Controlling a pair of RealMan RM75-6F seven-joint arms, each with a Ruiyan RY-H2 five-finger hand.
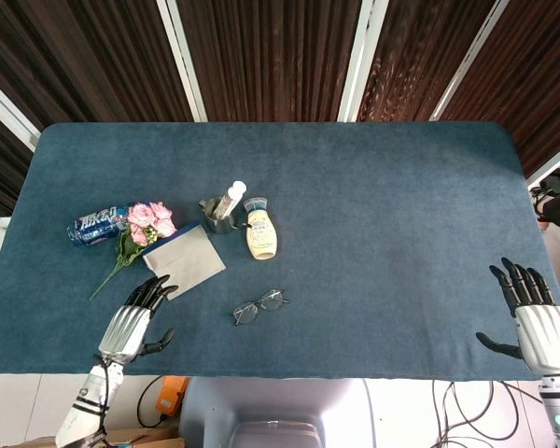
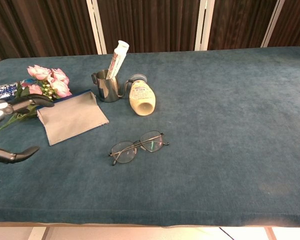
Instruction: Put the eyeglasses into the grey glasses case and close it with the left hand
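Observation:
The eyeglasses [image 1: 259,305] [image 2: 138,146] lie folded on the blue cloth near the front edge, lenses facing up. The grey glasses case [image 1: 183,260] [image 2: 71,116] lies flat to their left, beside the flowers. My left hand [image 1: 131,323] [image 2: 9,130] hovers open just in front of the case's near-left corner, fingers spread toward it, holding nothing. My right hand [image 1: 537,317] is open at the table's front right edge, far from the glasses; the chest view does not show it.
Pink flowers [image 1: 142,224] and a blue bottle [image 1: 97,225] lie left of the case. A metal cup [image 1: 217,214] holding a white tube and a cream bottle [image 1: 260,234] on its side sit behind the glasses. The table [image 1: 383,205] stretches bare to the right.

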